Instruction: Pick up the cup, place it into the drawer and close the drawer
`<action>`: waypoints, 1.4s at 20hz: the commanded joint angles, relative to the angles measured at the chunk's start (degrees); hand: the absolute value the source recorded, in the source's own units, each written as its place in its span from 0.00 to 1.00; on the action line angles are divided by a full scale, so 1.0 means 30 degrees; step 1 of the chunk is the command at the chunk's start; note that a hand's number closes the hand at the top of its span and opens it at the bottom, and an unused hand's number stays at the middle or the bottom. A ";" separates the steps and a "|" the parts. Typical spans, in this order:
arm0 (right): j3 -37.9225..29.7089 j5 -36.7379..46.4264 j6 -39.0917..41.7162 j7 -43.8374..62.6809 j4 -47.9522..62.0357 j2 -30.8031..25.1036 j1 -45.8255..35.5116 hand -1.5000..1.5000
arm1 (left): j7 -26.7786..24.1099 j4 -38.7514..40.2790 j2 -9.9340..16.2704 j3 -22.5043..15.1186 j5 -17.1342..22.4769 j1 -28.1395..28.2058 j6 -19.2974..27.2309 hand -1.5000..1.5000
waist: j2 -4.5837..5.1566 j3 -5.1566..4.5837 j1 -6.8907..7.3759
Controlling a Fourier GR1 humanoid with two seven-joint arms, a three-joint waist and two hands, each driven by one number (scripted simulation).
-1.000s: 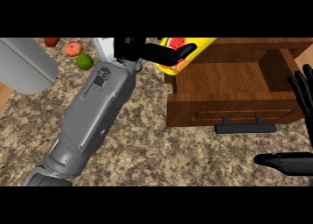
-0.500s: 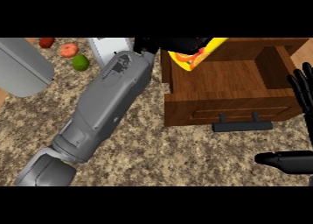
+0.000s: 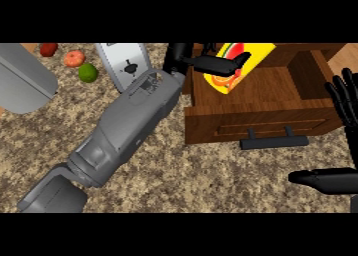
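A yellow cup (image 3: 241, 65) with red and green markings hangs tilted over the open wooden drawer (image 3: 278, 102), near its left wall. My left hand (image 3: 204, 62) is shut on the cup, its fingers curled across the cup's upper left side. The left forearm (image 3: 126, 125) runs diagonally from the lower left. The drawer stands pulled out, with a black handle (image 3: 274, 141) on its front. My right hand (image 3: 352, 107) rests open at the right edge, fingers up, beside the drawer's right end, thumb (image 3: 329, 180) pointing left below it.
A grey toaster-like appliance (image 3: 126, 62) lies behind the left forearm. A green fruit (image 3: 88, 73), an orange-red one (image 3: 75, 58) and a dark red one (image 3: 48, 49) sit at the back left. A large grey object (image 3: 16, 80) fills the left edge. Speckled counter (image 3: 174, 175) spreads in front.
My left hand has carried the cup rightward, from near the drawer's left back edge to above the drawer's inside, and the cup has tilted. The right hand has stayed still.
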 commanded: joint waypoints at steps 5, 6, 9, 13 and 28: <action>-0.0833 -0.0980 0.0750 -0.0051 -0.0053 -0.0751 -0.0152 0.00 | 0.1428 0.0311 -0.0001 -0.3775 0.0878 0.0257 0.0620 0.00 | -0.0028 0.0007 -0.0139; -0.0249 -0.0037 0.0268 -0.0770 0.0827 -0.0088 0.0010 0.00 | 0.1283 0.1242 -0.0001 -0.3739 0.0904 -0.0084 0.0814 0.00 | 0.0101 0.0014 -0.0285; -0.0103 -0.0603 0.0322 0.0304 -0.0166 -0.0210 -0.0666 0.00 | 0.1342 0.1505 -0.0001 -0.4978 0.0836 0.0224 0.1054 0.00 | 0.0202 0.0008 -0.0691; -0.0002 -0.0199 0.0061 0.0488 0.0883 -0.0341 -0.1847 0.00 | 0.2207 0.1142 -0.0001 -0.5948 0.1044 -0.0482 0.2515 0.00 | 0.0152 0.0002 -0.0343; 0.0508 -0.1722 0.3702 0.0732 -0.1409 -0.2068 0.0107 1.00 | -0.0307 -0.0940 -0.0001 -0.3816 0.3059 -0.1366 0.3128 0.00 | -0.0166 -0.0015 0.0787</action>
